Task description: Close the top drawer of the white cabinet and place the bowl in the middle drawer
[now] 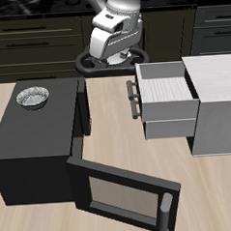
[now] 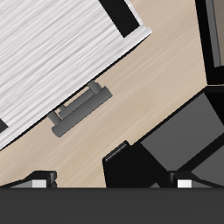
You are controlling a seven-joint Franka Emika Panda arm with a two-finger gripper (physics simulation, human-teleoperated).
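Your arm sits far back at the table's rear, the gripper point(image 1: 112, 58) hanging above the wood between the black box point(image 1: 37, 142) and the white cabinet point(image 1: 216, 106). In the wrist view both fingertips point(image 2: 185, 184) show wide apart with bare table and the black box's edge between them, so your fingers are spread and carrying nothing.

The bowl point(image 1: 33, 95) rests on top of the black box, near its back corner, well apart from the gripper. The black box's windowed door point(image 1: 122, 195) hangs swung open toward the table's front edge.

Over at the white cabinet, two drawers, one above the other, are pulled out toward the black box, the upper one's striped inside point(image 2: 52, 52) open to view from above. Two dark bar handles point(image 1: 134, 95) show at their front ends in the exterior view; the wrist view gives you just one. The pulled-out boxes are the top drawer and the middle drawer. The gripper hovers well above and back from the handles without touching them.
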